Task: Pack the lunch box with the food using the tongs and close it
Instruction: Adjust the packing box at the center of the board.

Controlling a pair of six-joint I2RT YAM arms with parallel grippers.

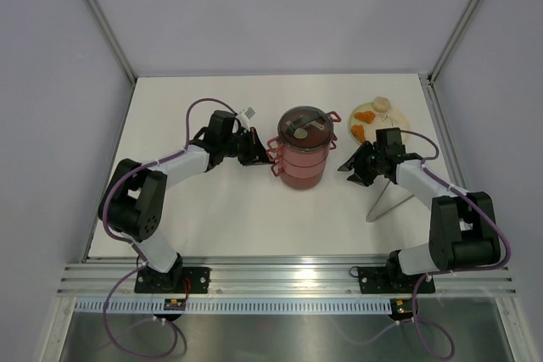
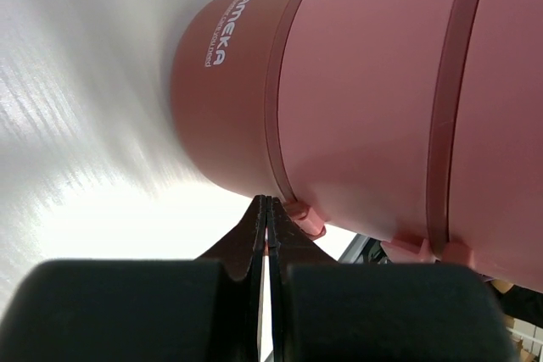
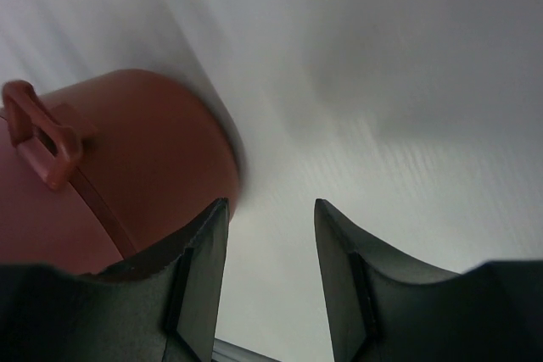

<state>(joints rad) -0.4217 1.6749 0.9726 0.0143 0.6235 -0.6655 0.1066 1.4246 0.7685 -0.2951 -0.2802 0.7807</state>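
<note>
- Stacked and lidded: lunch box (image 1: pixel 301 155), three dark-red tiers upright near the middle of the table (image 1: pixel 212 218), grey lid with a dark knob on top.
- Left arm folded at the elbow, forearm reaching in from the left, wrist level, left gripper (image 1: pixel 257 148) pointing at the stack's left side handles.
- Fingers of that gripper clenched tight, tips pressed together with nothing between them; in the left wrist view the left gripper (image 2: pixel 268 209) ends just beside a small handle tab on a tier band, touching or nearly so, cannot tell which.
- Beyond those closed fingertips: pink wall of the lunch box (image 2: pixel 365 99) filling the view, white lettering on the bottom tier.
- Right arm bent at the elbow by its base, forearm angled up and left, right gripper (image 1: pixel 350 169) low over the table, right of the stack and apart from it.
- Fingers of the right gripper (image 3: pixel 270 235) released, spread about halfway, holding nothing; bare white table between them.
- Left of and beyond the left finger in that wrist view: rounded wall of the lunch box (image 3: pixel 144 167) with a side handle loop, close but not touching.
- Behind the right wrist, on the table: tongs (image 1: pixel 386 202), silver V lying flat, hinge end toward the near edge, not gripped.
- Behind the right gripper, toward the far right corner: cream plate (image 1: pixel 400 121) with orange pieces and one pale round piece of food (image 1: pixel 366 115) on it.
</note>
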